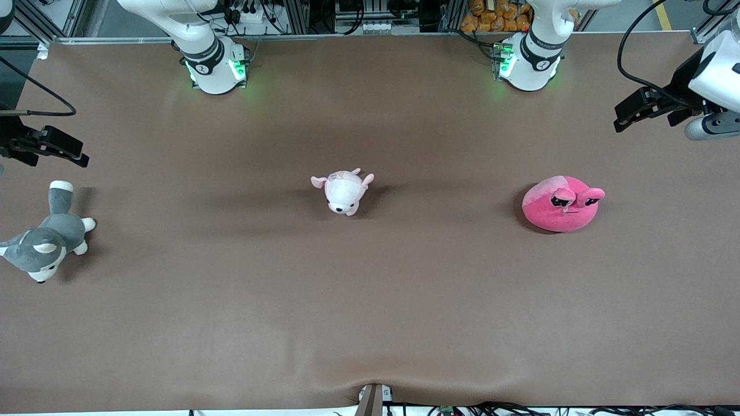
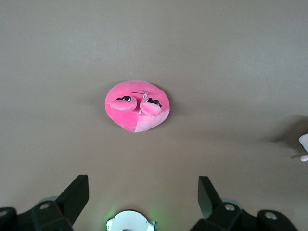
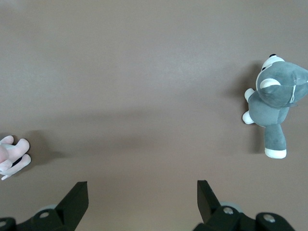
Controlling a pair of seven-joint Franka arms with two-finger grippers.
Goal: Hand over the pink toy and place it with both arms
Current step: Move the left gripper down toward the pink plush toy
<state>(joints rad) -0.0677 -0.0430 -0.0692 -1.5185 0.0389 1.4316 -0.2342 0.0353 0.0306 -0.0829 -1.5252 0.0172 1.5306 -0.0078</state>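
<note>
On the brown table point(image 1: 370, 300), toward the left arm's end, you have the pink toy point(image 1: 559, 204) sitting upright on the cloth, its two stalk eyes and flat mouth turned toward the front camera; in the front view it sits at about three o'clock from the pale pink-and-white plush point(image 1: 344, 192) lying at the middle of the table. The left gripper point(image 1: 630, 114) hangs in the air over the table's edge at the left arm's end, at roughly one o'clock from the pink toy and well apart from it, its fingers point(image 2: 74, 195) spread wide and holding nothing. The right gripper point(image 1: 66, 151) hangs over the right arm's end of the table, at about twelve o'clock from the grey-and-white husky plush point(image 1: 49, 240), which lies on its side there; its fingers point(image 3: 77, 198) also stand wide apart and empty. Both arms wait, touching nothing.
</note>
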